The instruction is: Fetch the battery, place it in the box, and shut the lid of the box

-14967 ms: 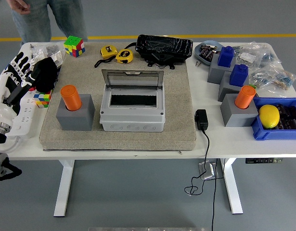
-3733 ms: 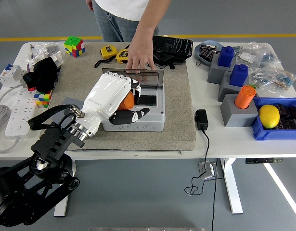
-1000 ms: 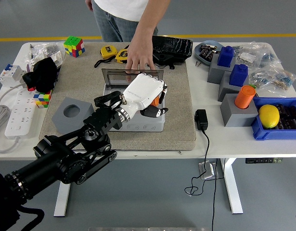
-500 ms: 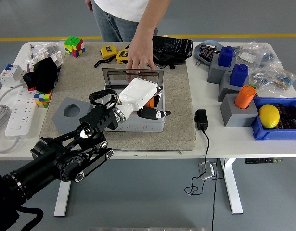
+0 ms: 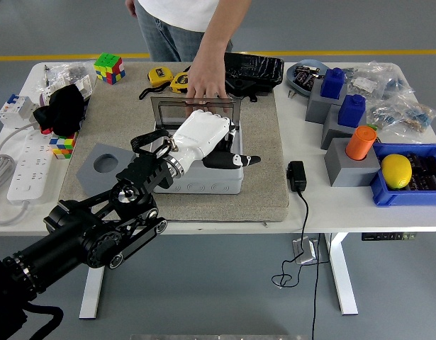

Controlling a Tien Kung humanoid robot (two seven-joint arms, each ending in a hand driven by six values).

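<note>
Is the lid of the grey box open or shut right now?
Open. The clear lid stands raised at the back of the grey box, steadied by a person's hand, while the robot's left hand hovers over the opening.

Your left hand (image 5: 203,138) covers most of the box (image 5: 196,177) opening, so you cannot see the battery. The person (image 5: 196,28) is cut off at the top edge.
</note>
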